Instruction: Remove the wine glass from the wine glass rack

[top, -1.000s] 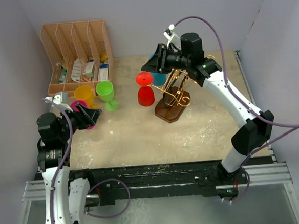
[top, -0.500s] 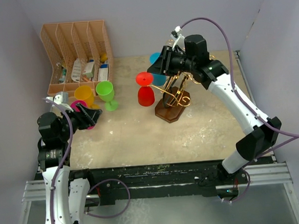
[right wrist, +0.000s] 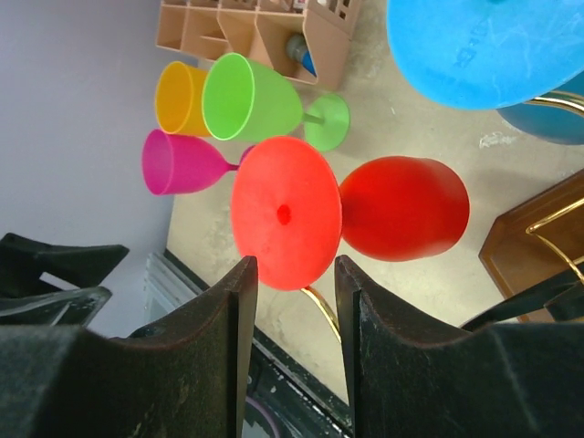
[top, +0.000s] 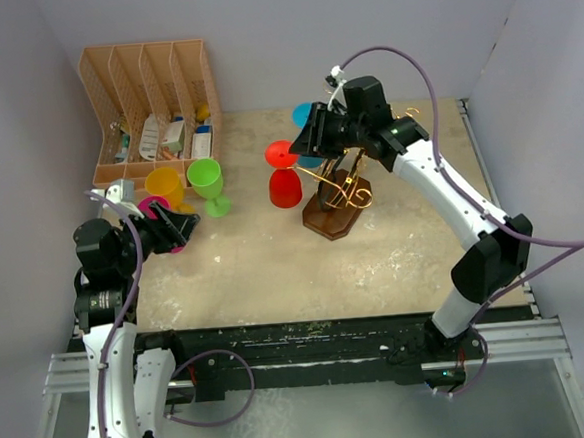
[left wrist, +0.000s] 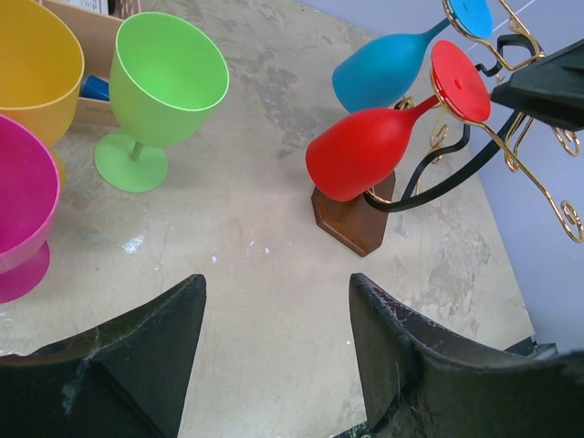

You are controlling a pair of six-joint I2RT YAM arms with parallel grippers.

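A red wine glass (top: pixel 285 187) hangs upside down from the gold wire wine glass rack (top: pixel 346 187), which stands on a dark wooden base (top: pixel 329 220). Its round foot (right wrist: pixel 285 212) faces my right gripper (right wrist: pixel 294 269). That gripper is open, and the foot's lower edge sits just ahead of the gap between its fingertips, unclamped. A blue wine glass (right wrist: pixel 484 50) hangs on the rack behind the red one. My left gripper (left wrist: pixel 278 292) hovers open and empty over bare table at the left, far from the red glass (left wrist: pixel 356 155).
A green glass (top: pixel 207 181), a yellow one (top: pixel 163 183) and a pink one (top: pixel 153 205) stand at the left near my left gripper (top: pixel 177 227). A tan slotted organizer (top: pixel 148 99) sits at the back left. Walls close in on both sides.
My right gripper has come down and slightly toward the front, closer to the red glass's foot. The left arm has stayed still.
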